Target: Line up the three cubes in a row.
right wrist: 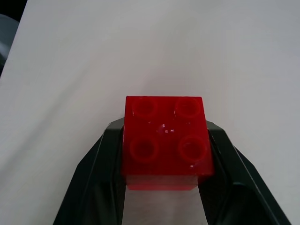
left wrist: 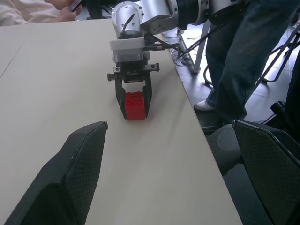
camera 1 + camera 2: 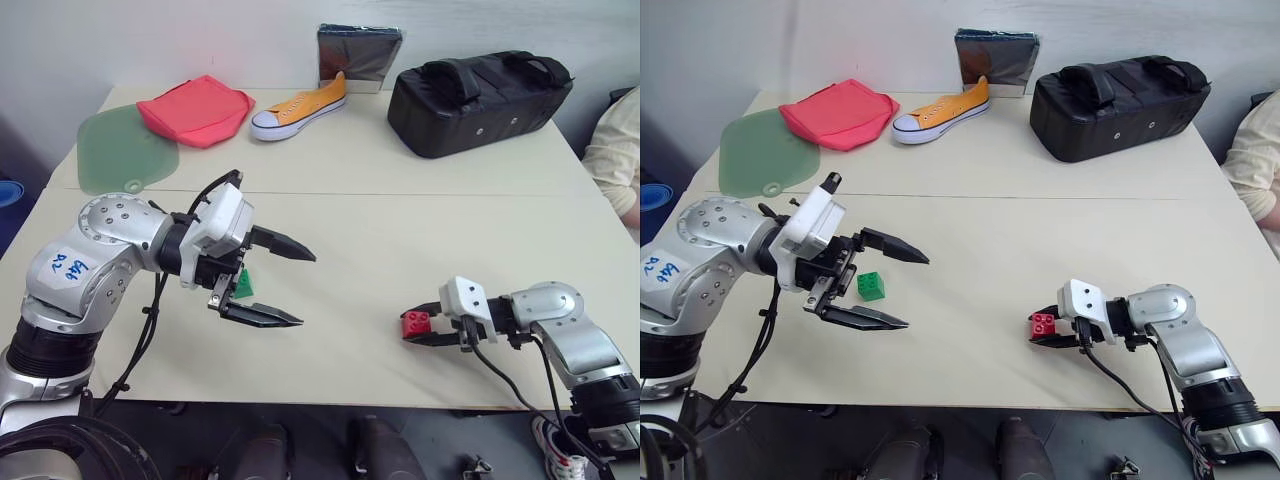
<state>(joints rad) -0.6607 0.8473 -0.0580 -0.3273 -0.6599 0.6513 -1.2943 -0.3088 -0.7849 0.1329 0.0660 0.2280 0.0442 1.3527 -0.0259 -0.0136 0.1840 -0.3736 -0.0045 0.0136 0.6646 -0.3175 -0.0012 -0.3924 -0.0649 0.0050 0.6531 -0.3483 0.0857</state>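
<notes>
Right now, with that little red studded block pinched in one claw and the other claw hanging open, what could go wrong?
1. The right gripper holds the red studded plastic cube close to the cream table's near edge; released carelessly, it might tumble off.
2. The open left gripper hovers right beside the green studded plastic cube; a small swing could knock it away.
3. No yellow-orange cube is visible, so the row may stall.

head stereo downward, wrist views close
</notes>
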